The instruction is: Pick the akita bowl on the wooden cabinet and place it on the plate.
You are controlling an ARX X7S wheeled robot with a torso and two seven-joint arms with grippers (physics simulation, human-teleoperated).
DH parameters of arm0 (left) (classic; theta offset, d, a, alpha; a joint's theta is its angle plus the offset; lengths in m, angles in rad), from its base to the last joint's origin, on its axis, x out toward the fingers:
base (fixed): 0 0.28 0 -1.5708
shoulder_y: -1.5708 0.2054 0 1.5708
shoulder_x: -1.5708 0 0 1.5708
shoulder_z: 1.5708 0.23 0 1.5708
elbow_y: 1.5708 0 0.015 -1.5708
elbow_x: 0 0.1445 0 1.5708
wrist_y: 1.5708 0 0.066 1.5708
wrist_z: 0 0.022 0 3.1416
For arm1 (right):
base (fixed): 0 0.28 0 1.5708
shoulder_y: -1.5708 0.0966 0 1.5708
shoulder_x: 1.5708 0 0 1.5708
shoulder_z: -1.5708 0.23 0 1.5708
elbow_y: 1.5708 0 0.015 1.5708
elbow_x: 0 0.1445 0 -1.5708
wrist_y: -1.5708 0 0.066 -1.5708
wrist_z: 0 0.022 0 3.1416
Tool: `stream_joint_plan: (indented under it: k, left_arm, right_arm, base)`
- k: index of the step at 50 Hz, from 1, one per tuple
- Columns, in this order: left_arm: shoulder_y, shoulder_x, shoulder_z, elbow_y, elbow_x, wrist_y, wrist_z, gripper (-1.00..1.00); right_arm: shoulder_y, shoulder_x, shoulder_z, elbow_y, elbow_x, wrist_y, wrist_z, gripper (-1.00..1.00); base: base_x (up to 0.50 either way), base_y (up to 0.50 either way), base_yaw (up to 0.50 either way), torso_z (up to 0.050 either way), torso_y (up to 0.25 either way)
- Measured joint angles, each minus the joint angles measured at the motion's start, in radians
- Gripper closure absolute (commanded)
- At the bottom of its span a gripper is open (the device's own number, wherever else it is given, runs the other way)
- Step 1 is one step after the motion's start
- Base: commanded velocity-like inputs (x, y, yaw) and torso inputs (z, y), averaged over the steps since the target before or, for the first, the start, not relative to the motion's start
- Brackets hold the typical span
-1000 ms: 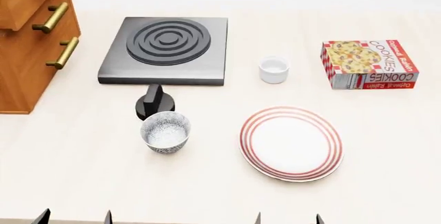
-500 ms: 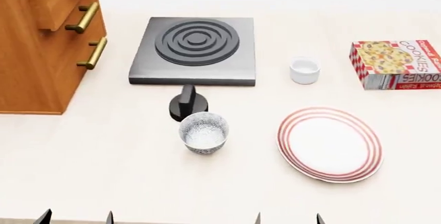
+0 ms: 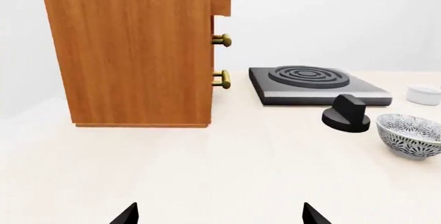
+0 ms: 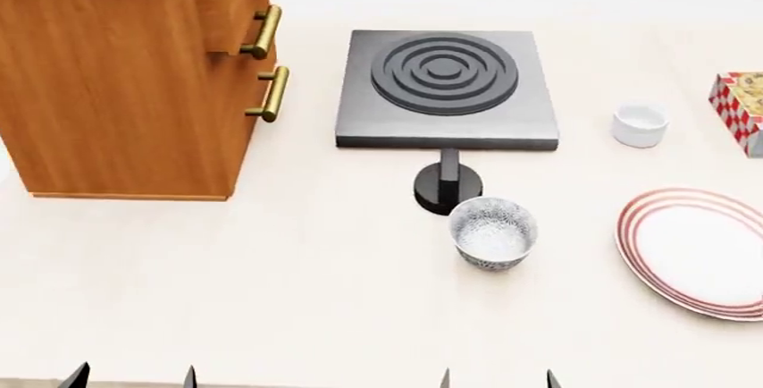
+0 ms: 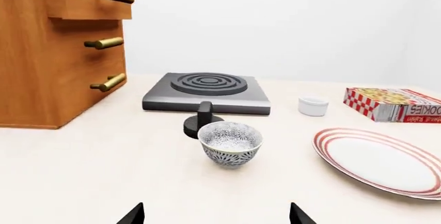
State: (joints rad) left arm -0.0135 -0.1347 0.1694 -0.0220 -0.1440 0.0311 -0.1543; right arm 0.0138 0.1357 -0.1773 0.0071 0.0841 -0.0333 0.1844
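Pale surface (image 4: 238, 299) underneath everything, broad and bare toward the near edge. On it, at the head view's left, the wooden cabinet (image 4: 113, 84), tall, with brass bar handles (image 4: 272, 93) facing the middle of the scene. Next in size, the black hob plate (image 4: 444, 88) with raised rings, and its black knob (image 4: 448, 187) just in front. Off to the right, the red-ringed plate (image 4: 698, 254), partly cut by the frame edge, lying flat.

Smaller: the akita bowl (image 4: 492, 232), upright, standing on the surface (not on the cabinet), just in front of the knob, between cabinet and plate, nearer the plate. Plain white cup (image 4: 641, 125) and cookie box (image 4: 742, 111) beyond.

Only dark tips of the left end effector (image 3: 217, 214) and right end effector (image 5: 215, 214) visible, each pair spread apart, holding nothing.

Bowl straight ahead of the right end effector and centred in its wrist view; off to the side of the left one. Likely the right arm's reach, then a short carry rightward.
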Motion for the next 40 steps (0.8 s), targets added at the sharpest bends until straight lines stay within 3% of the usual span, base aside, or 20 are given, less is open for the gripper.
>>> stream_joint_plan:
  k: [21,40]
  left_arm:
    - [-0.003,-0.014,0.015,-0.002,-0.013,0.004,-0.015,-1.0]
    - [-0.005,-0.02,0.028,0.006,0.011,-0.017,-0.065,-1.0]
  right_arm:
    - [0.001,0.013,-0.013,-0.001,0.018,-0.001,0.014,-1.0]
    - [-0.003,0.02,-0.013,-0.017,0.042,-0.004,0.034,-1.0]
  base:
    - [0.0,0.35,0.0,0.0,0.0]
    - [0.0,0.01,0.0,0.0,0.0]
